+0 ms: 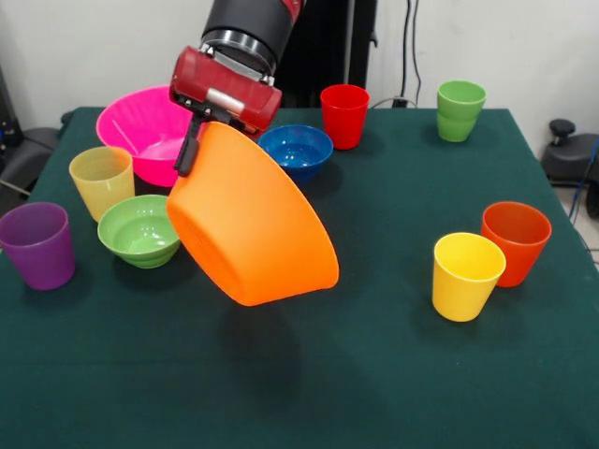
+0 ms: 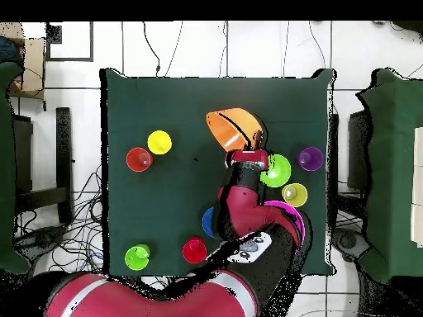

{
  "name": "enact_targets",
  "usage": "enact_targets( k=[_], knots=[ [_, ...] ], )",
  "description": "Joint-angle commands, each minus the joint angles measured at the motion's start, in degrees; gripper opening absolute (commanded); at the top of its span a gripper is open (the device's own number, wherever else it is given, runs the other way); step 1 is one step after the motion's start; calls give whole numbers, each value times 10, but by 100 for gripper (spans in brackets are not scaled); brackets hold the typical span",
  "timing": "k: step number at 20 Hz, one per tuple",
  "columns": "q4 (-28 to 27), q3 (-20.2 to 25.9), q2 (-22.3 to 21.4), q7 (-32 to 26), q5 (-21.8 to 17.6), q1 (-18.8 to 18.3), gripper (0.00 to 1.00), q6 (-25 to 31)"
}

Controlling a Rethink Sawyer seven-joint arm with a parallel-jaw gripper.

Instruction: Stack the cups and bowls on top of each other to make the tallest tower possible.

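My gripper [image 1: 195,140] is shut on the rim of the large orange bowl [image 1: 253,220] and holds it tilted in the air above the table; it also shows in the overhead view [image 2: 230,126]. The pink bowl [image 1: 140,126], small green bowl [image 1: 139,229] and blue bowl [image 1: 296,150] stand upright at the left and middle. The pale yellow cup [image 1: 101,181] and purple cup [image 1: 38,244] stand at the left. The red cup [image 1: 343,114] and green cup [image 1: 460,109] stand at the back. The bright yellow cup [image 1: 466,274] and orange-red cup [image 1: 514,241] stand at the right.
The dark green table [image 1: 374,374] has open cloth in front of the orange bowl and between it and the yellow cup. Cables and chair parts show beyond the table's edges.
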Motion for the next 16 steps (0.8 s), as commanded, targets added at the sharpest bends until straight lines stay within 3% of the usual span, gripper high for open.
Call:
enact_targets(
  k=[1, 16],
  knots=[
    [-45, 9, 23, -15, 51, 18, 0, -29],
    [-19, -31, 72, -13, 160, 66, 0, -99]
  ],
)
